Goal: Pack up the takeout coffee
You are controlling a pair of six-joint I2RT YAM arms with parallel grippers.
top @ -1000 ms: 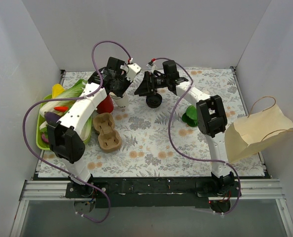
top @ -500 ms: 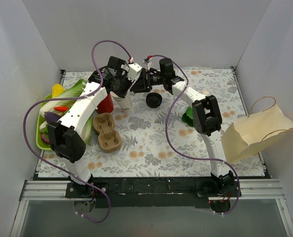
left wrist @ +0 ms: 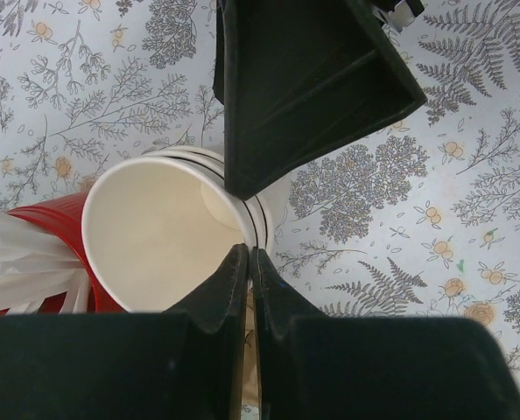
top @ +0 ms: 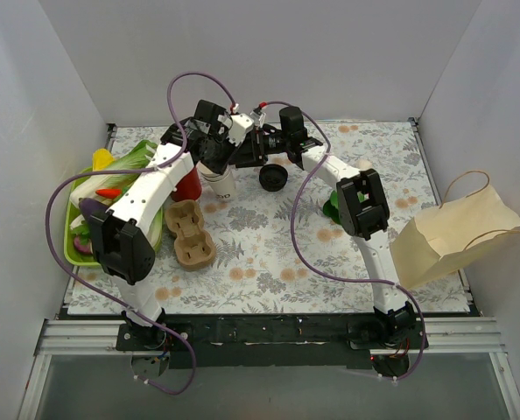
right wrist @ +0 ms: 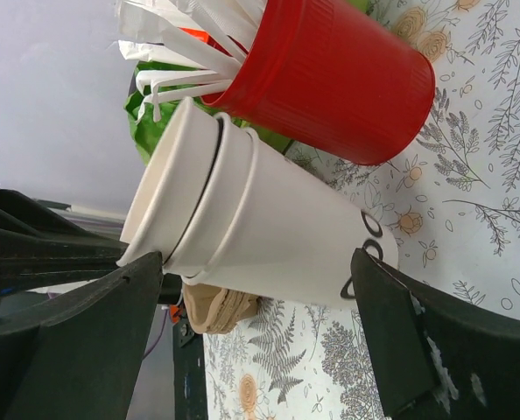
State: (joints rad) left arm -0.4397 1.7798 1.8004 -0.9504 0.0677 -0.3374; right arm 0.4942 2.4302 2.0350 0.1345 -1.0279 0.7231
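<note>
Closing in over the last second, the right end effector (right wrist: 258, 258) has drawn up against the left end effector (left wrist: 248, 255). No lidded cup shows plainly. A round black plastic lid (top: 272, 178) sits just beside the right end effector, ungripped, and from above I cannot tell whether the takeout coffee stands under it. The left end effector pinches tight on the rim of the lidless nested cream paper cups (right wrist: 269, 219). The right gapes wide around them, gripping nothing. The brown paper bag (top: 457, 232) lies well off to the right, so packing looks unstarted.
</note>
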